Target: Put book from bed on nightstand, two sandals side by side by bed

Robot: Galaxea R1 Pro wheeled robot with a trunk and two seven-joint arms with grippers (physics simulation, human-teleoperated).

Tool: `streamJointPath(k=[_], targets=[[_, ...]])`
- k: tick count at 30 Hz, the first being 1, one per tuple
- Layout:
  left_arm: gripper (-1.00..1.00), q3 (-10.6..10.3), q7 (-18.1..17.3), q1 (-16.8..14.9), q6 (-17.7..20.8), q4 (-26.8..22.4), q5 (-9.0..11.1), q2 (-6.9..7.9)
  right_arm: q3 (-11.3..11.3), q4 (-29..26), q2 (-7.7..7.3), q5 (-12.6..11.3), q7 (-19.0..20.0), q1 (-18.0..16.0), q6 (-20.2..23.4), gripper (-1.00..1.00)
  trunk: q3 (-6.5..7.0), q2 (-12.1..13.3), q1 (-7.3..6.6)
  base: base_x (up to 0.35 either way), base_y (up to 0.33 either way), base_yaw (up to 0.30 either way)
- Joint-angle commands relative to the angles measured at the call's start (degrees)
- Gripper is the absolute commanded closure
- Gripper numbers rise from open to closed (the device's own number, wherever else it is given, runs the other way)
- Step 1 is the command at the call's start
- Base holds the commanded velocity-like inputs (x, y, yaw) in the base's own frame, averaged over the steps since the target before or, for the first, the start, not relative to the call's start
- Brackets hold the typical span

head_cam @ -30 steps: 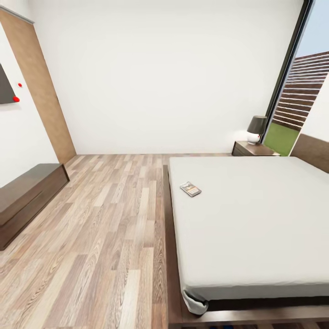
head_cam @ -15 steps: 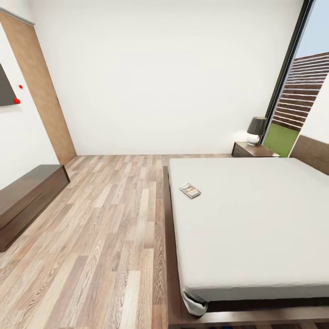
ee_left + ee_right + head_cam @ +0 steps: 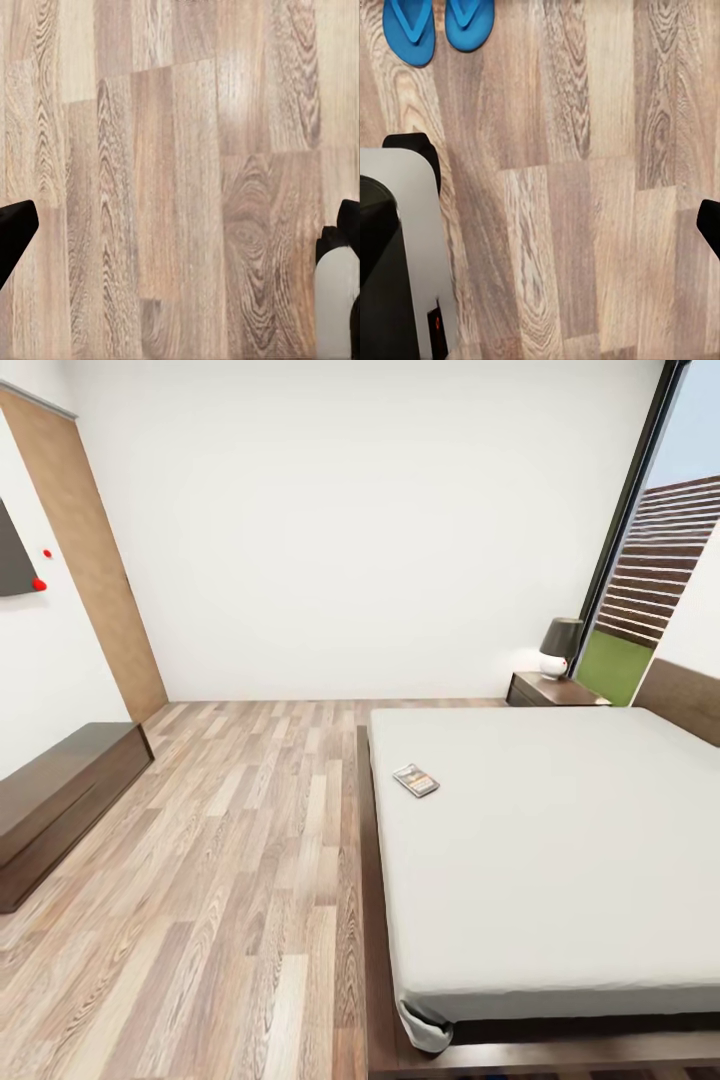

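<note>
Wood-plank floor (image 3: 180, 180) below the left hand (image 3: 180, 247), its dark fingertips (image 3: 15, 229) spread wide apart at either edge

You are looking at a home bedroom: a large low bed (image 3: 560, 850) with a pale grey mattress at right, a nightstand (image 3: 553, 690) with a lamp (image 3: 560, 645) beyond it, wood-plank floor (image 3: 230, 860), white walls, and a tall window (image 3: 655, 560) at upper right.

left claw (image 3: 180, 247) spread wide; right claw (image 3: 562, 187) spread wide, both empty
</note>
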Motion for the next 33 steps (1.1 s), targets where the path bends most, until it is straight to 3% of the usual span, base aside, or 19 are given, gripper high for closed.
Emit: streamJointPath(k=[1,11,33], targets=[[-1.00,-0.5,0.1,0.0,-0.2,0.0,0.6,-0.38,-0.5,0.2,-0.03,0.5,0.1,-0.1,-0.3,-1.00,0.13,0.4,-0.23,0.000,0.000,0.000],[-1.00,-0.6,0.1,0.0,-0.2,0.1,0.5,-2.63,-0.5,0.2,0.05,0.5,0.1,-0.1,-0.3,-1.00,1.92,4.4,-2.42,0.000,0.000,0.000],[-1.00,-0.6,0.1,0.0,-0.1,0.1,0.5,-3.18,-0.5,0.2,0.04,0.5,0.1,-0.1,-0.3,-1.00,5.87,13.2,-7.25,0.000,0.000,0.000]])
